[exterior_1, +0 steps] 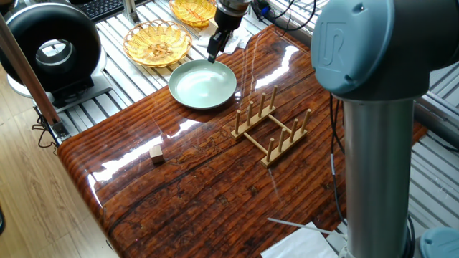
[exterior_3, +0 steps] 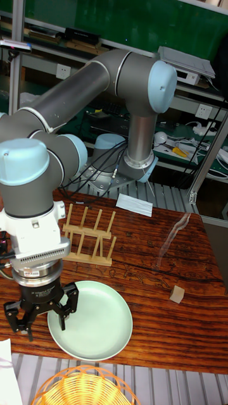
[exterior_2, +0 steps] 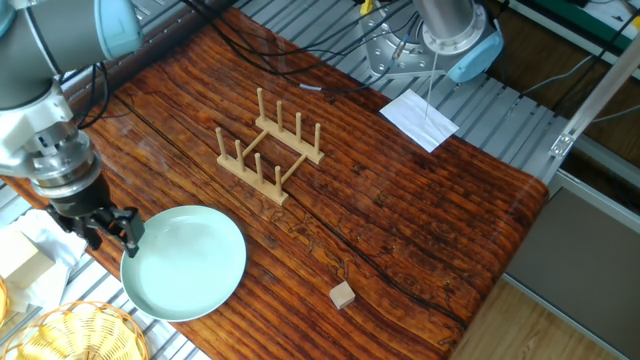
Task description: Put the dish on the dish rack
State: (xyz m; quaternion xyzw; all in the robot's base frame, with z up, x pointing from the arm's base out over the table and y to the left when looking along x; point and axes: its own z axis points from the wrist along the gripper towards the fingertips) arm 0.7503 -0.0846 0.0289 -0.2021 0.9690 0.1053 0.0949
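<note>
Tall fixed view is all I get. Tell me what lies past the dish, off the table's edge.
Observer: A wicker basket sits on metal slats right beside the dish.
Operator: Report any other one out there.
Observer: A second basket lies farther back, behind the arm's wrist.
Operator: Name anything else near that corner.
Observer: A black ring-shaped device stands on the slats past the first basket.

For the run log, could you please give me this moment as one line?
phase: approach | gripper: open, at dish rim, not gripping | dish: flat on table | rack: empty
</note>
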